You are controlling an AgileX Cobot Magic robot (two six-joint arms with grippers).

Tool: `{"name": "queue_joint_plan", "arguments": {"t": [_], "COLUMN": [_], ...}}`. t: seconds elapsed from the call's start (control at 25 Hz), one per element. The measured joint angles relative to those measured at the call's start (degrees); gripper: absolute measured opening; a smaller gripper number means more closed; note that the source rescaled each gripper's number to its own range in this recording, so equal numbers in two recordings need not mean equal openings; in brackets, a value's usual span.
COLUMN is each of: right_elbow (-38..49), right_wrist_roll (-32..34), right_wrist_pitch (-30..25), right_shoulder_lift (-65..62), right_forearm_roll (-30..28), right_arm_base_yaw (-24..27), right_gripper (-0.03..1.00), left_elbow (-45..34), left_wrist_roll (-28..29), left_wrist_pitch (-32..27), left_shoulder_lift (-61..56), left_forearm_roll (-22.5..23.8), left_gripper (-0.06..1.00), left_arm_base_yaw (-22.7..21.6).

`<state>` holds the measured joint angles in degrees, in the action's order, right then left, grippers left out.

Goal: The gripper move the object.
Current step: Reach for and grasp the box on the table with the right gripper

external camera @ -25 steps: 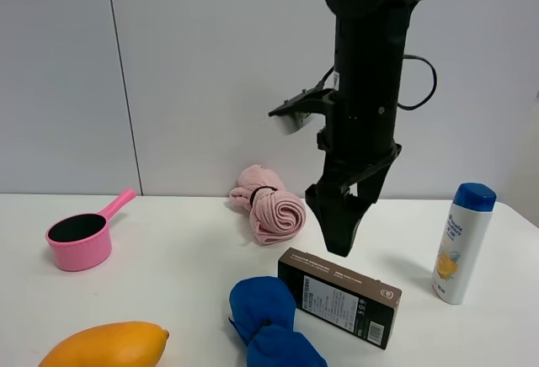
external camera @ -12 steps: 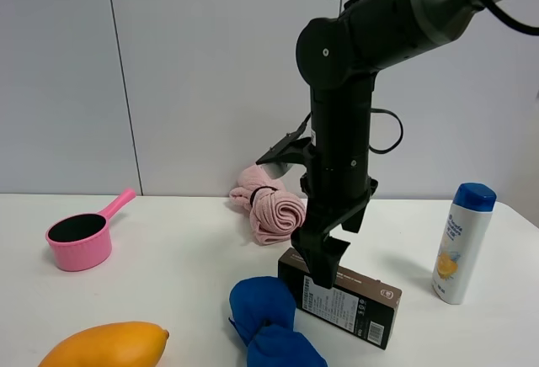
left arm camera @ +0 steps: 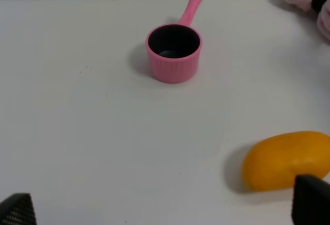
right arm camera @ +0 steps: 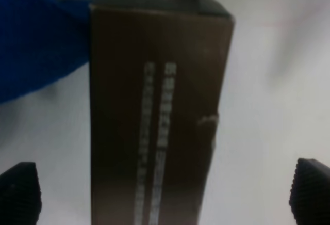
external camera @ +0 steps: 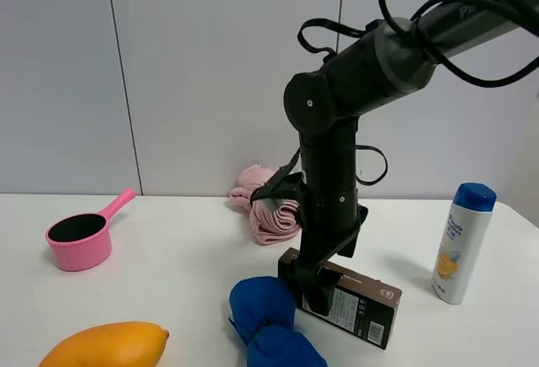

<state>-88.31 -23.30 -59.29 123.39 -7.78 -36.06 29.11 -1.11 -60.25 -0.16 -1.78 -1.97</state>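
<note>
The dark brown carton (external camera: pixel 358 301) with a white label lies on the white table, right of centre. My right gripper (external camera: pixel 314 298) hangs straight down over the carton's left end, its black fingers low against the box. In the right wrist view the carton (right arm camera: pixel 154 132) fills the space between the two wide-apart fingertips (right arm camera: pixel 19 191), so the right gripper (right arm camera: pixel 165 199) is open around it. My left gripper (left arm camera: pixel 165 209) is open and empty above the table; it does not show in the exterior view.
A blue cloth bundle (external camera: pixel 265 316) touches the carton's left end. A pink rolled towel (external camera: pixel 271 209) lies behind the arm. A white blue-capped bottle (external camera: pixel 460 242) stands at the right. A pink saucepan (external camera: pixel 77 241) and an orange mango (external camera: pixel 105 346) are at the left.
My right arm has come down and slightly left, from well above the carton to fingers level with its left end. The carton has not moved.
</note>
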Motion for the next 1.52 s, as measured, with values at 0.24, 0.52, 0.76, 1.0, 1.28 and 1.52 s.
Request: {"name": "queue_joint_plan", "arguments": {"t": [0.24, 0.52, 0.76, 1.0, 1.28, 1.52], "right_elbow": [0.0, 0.0, 0.0, -0.1, -0.2, -0.2], "right_wrist_roll": [0.0, 0.4, 5.6, 5.8, 4.8, 4.8], "right_wrist_pitch": [1.3, 3.0, 3.0, 3.4, 1.3, 1.3], "right_shoulder_lift": [0.2, 0.3, 0.3, 1.0, 4.1, 4.2], "right_forearm_roll": [0.0, 0.0, 1.4, 0.2, -0.6, -0.2], "right_arm_base_yaw": [0.0, 0.0, 0.0, 0.0, 0.0, 0.0], "right_gripper": [0.88, 0.87, 0.87, 0.87, 0.86, 0.5], "left_elbow": [0.0, 0.0, 0.0, 0.0, 0.0, 0.0], "left_wrist_roll": [0.0, 0.0, 0.0, 0.0, 0.0, 0.0], "left_wrist_pitch": [0.0, 0.0, 0.0, 0.0, 0.0, 0.0], "left_shoulder_lift": [0.0, 0.0, 0.0, 0.0, 0.0, 0.0], "left_forearm_roll": [0.0, 0.0, 0.0, 0.0, 0.0, 0.0], "left_gripper": [1.0, 1.0, 1.0, 1.0, 1.0, 1.0], "left_arm_base_yaw": [0.0, 0.0, 0.0, 0.0, 0.0, 0.0]}}
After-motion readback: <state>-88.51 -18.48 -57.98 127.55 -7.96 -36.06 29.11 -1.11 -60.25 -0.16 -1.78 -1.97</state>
